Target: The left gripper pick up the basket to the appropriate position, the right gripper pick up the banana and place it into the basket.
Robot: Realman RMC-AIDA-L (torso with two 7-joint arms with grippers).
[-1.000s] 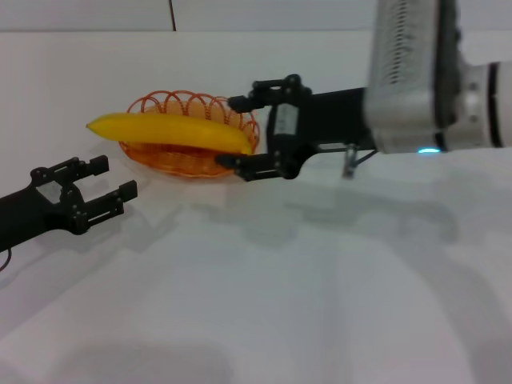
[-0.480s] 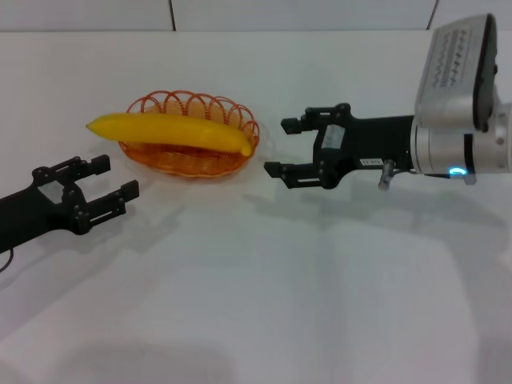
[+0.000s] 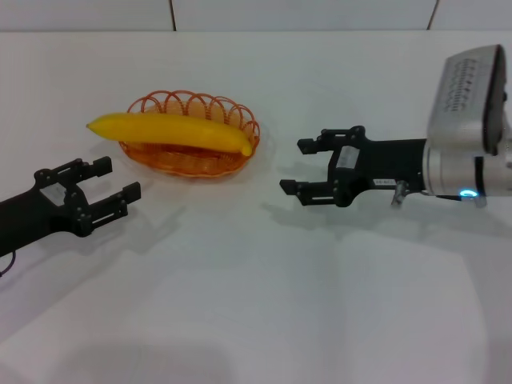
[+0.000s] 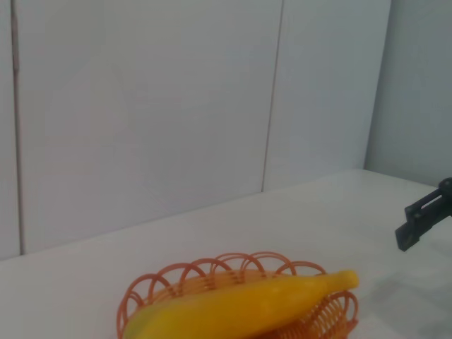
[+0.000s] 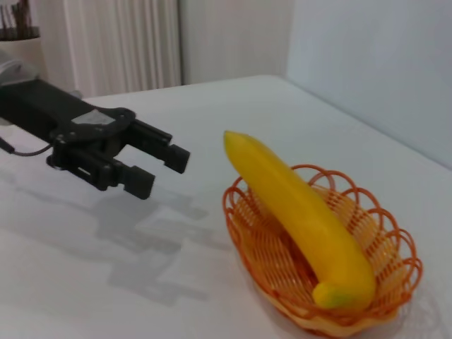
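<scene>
The left gripper (image 3: 100,186) sits low near the table's (image 3: 256,304) left edge, its two fingers spread wide and holding nothing. The right gripper (image 3: 302,166) hangs over the middle of the table toward the right edge, fingers also spread and empty, well apart from the basket (image 3: 192,134). Farther back, toward the far left of the table, the banana (image 3: 172,132) lies across the orange basket, with its left end poking over the rim. The job looks finished. Next, both arms just need to keep clear and not bump the basket.
</scene>
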